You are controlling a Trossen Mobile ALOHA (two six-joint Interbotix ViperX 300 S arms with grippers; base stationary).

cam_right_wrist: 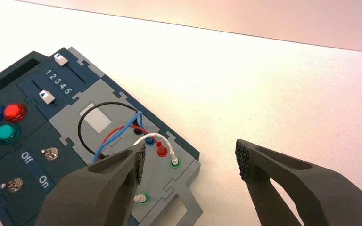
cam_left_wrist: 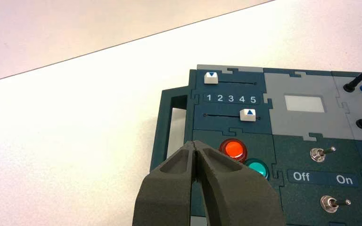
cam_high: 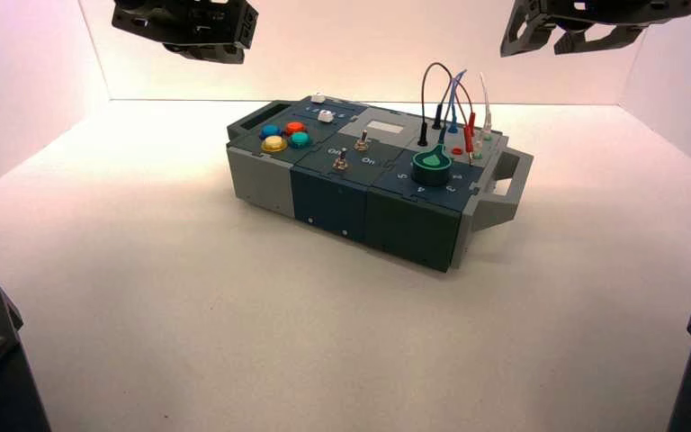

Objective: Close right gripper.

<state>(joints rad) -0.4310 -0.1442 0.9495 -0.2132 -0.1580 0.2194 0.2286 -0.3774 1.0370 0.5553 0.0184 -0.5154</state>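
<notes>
My right gripper (cam_right_wrist: 191, 160) is wide open and empty. It hangs high above the box's wire end, over the white wire's plug (cam_right_wrist: 174, 160) and the grey handle (cam_high: 511, 176). In the high view it is at the top right (cam_high: 569, 34). My left gripper (cam_left_wrist: 196, 147) is shut on nothing. It hovers above the button end of the box (cam_high: 369, 171), near the red button (cam_left_wrist: 233, 149); in the high view it is at the top left (cam_high: 189, 22). The box stands turned on the white table.
The box bears four coloured buttons (cam_high: 285, 136), two sliders (cam_left_wrist: 230, 99), two toggle switches (cam_left_wrist: 327, 179) between "Off" and "On", a green knob (cam_high: 432, 166) and black, blue, red and white wires (cam_high: 454, 103). White walls enclose the table.
</notes>
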